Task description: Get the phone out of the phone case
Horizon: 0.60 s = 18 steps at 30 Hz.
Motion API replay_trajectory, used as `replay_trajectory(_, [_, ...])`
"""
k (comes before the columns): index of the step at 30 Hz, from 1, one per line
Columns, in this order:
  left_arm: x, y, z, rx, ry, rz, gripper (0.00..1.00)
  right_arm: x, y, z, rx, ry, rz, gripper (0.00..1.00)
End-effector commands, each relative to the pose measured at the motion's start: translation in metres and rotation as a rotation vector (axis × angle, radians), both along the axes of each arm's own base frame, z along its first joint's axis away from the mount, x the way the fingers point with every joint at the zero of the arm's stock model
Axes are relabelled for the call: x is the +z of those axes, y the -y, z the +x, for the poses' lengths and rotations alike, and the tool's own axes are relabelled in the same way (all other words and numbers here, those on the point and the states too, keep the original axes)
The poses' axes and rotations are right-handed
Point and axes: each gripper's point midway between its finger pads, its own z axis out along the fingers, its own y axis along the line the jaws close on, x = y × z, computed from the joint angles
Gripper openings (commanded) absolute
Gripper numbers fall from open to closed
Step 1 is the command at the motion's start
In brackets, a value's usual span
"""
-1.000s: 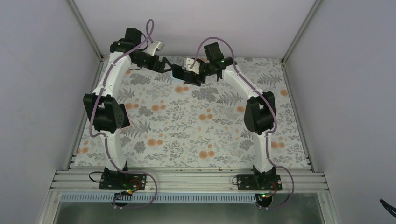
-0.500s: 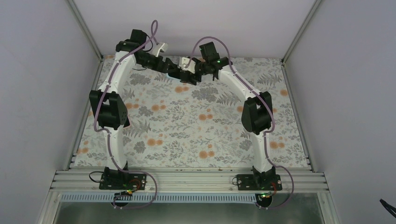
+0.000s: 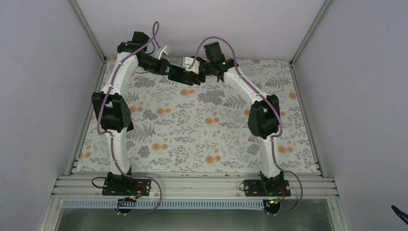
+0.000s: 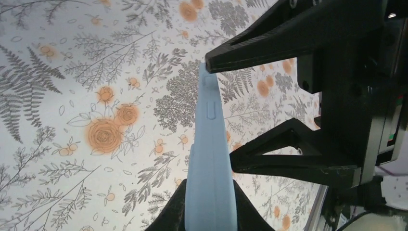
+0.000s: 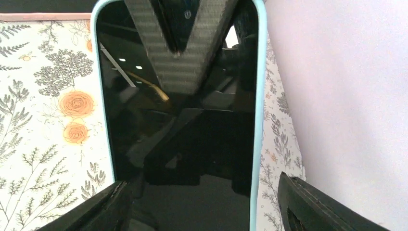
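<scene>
The phone (image 5: 183, 120), its black screen ringed by the light blue phone case (image 5: 260, 96), hangs above the far middle of the table between both grippers. In the left wrist view the case (image 4: 210, 144) shows edge-on, and my left gripper (image 4: 210, 199) is shut on its near end. My right gripper (image 5: 199, 180) holds the case across its width. Its left finger lies against the rim, while a thin gap shows at the right finger (image 5: 312, 207). In the top view the left gripper (image 3: 175, 73) and right gripper (image 3: 193, 71) meet nose to nose.
The floral tablecloth (image 3: 202, 130) covers the table below. A white wall (image 5: 346, 96) rises just behind the grippers, and metal frame posts (image 3: 89, 31) stand at the back corners. The right gripper's black fingers (image 4: 298, 161) fill the right half of the left wrist view.
My left gripper has closed on the case's edge. The right gripper has kept its hold and shifted slightly left and towards the back.
</scene>
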Motion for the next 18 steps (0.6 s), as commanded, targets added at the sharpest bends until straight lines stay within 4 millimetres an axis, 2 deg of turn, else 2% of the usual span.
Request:
replay_trajectory(1, [0.034, 0.025, -0.011, -0.137, 0.129, -0.078, 0.02, 0.029, -0.009, -0.014, 0.033, -0.001, 0.058, 0.54])
replay_trajectory(5, [0.050, 0.024, -0.016, -0.207, 0.210, -0.061, 0.02, 0.030, 0.007, -0.041, 0.092, -0.057, 0.009, 0.79])
replay_trajectory(8, [0.066, 0.018, -0.025, -0.265, 0.335, 0.002, 0.02, 0.036, 0.029, -0.071, 0.204, -0.118, 0.004, 0.84])
replay_trajectory(11, [0.088, 0.015, -0.044, -0.350, 0.519, 0.036, 0.02, 0.051, 0.054, -0.090, 0.266, -0.191, 0.071, 0.86])
replay_trajectory(13, [0.097, 0.013, -0.058, -0.388, 0.634, 0.062, 0.02, 0.060, 0.069, -0.096, 0.258, -0.271, 0.118, 0.86])
replay_trajectory(15, [0.103, 0.013, -0.075, -0.426, 0.741, 0.078, 0.02, 0.070, 0.075, -0.090, 0.177, -0.389, 0.140, 0.84])
replay_trajectory(18, [0.105, 0.011, -0.098, -0.459, 0.830, 0.083, 0.02, 0.057, 0.076, -0.080, 0.066, -0.596, 0.130, 0.86])
